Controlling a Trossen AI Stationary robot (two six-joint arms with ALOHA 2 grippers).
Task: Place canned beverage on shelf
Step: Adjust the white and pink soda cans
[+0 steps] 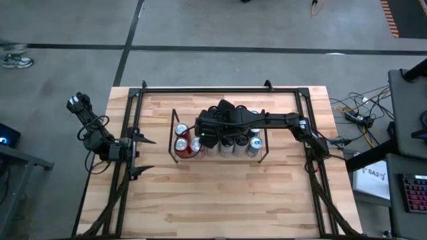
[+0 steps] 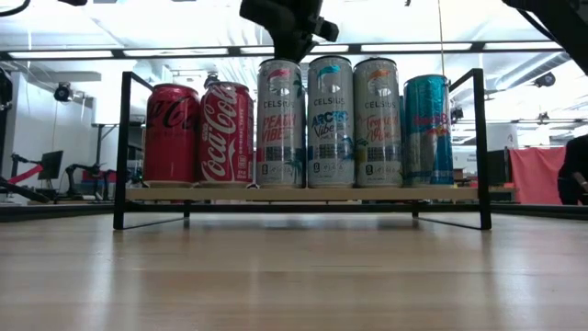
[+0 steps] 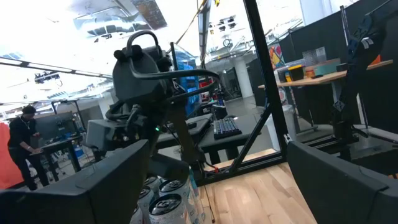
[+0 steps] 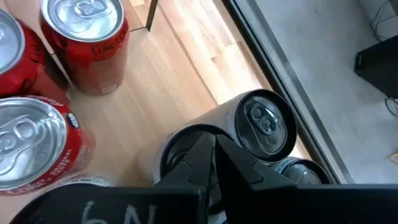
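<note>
**Colleague:** Where is everything now?

**Me:** I take as landmark the low shelf with black wire end frames and a light wood base (image 2: 303, 194). On it stand two red cola cans (image 2: 198, 134), three tall silver cans (image 2: 330, 121) and one teal can (image 2: 426, 130), all upright, in a front row with more cans behind, touching or nearly so. My right gripper (image 4: 214, 152) hangs directly above the shelf, over the silver can next to the red ones. Its fingers are pressed together and they pinch nothing. My left gripper (image 1: 141, 155) waits well to the side of the shelf, fingers spread wide, empty.

**Colleague:** So the can is placed?

**Me:** I think yes; it remains to retreat.

**Colleague:** What can go wrong?

**Me:** The closed fingertips are very near the can tops. If I pull the arm sideways before lifting, they may catch a rim and tip a tall can, and this one would push its neighbours. I would go straight up first.
</note>
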